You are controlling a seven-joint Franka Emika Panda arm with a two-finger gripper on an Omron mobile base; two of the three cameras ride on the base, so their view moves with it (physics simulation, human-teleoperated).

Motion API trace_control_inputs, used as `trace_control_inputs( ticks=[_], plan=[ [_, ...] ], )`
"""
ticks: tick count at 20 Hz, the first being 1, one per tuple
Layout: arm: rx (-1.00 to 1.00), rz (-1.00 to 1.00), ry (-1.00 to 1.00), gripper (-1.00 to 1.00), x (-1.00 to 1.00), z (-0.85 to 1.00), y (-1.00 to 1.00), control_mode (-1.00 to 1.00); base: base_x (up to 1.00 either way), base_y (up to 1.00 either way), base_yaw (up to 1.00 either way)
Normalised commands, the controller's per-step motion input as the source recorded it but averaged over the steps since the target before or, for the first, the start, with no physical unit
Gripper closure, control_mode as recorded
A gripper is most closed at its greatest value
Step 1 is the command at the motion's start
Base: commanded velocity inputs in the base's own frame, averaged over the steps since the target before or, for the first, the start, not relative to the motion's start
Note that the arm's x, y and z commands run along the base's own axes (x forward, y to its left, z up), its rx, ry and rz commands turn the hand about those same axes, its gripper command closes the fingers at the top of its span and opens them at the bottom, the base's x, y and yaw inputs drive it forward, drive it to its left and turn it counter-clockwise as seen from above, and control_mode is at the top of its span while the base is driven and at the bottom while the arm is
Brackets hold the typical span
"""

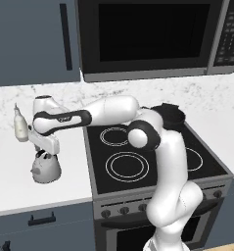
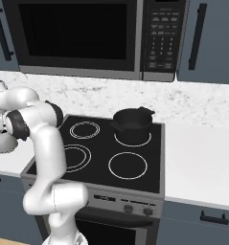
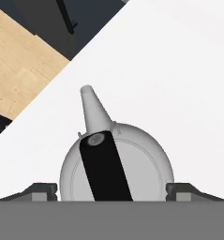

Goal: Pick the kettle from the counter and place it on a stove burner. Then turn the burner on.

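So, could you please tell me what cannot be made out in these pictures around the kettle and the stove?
- Kettle: in the left base view the hand covers its handle, so contact cannot be judged.
- Kettle in the right base view: partly behind the hand, at the left edge.
- Gripper: in the hand view the bottom cuts its fingertips.
- Largest burner: arm hides its left part in the right base view.
- Stove knobs: too small to read.
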Motion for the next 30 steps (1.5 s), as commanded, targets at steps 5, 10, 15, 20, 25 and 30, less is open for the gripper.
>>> trace_control_inputs(
  ticks=[5, 10, 15, 20, 25, 30],
  plan=[
    [0.0, 0.0, 0.0, 1.0, 0.0, 0.0, 0.0, -1.0, 0.0, 0.0, 0.0],
    [0.0, 0.0, 0.0, 1.0, 0.0, 0.0, 0.0, -1.0, 0.0, 0.0, 0.0],
    [-0.01, -0.03, 0.0, 1.0, -0.38, 0.03, -0.01, -1.0, 0.0, 0.0, 0.0],
    [-0.04, -0.14, -0.01, 1.0, -0.56, 0.21, -0.01, -1.0, 0.0, 0.0, 0.0],
    [-0.04, -0.24, -0.01, 1.0, -0.4, 0.14, -0.16, -1.0, 0.0, 0.0, 0.0],
    [0.0, -0.4, 0.0, 1.0, -0.04, 0.19, -0.58, -1.0, 0.0, 0.0, 0.0]
  ],
)
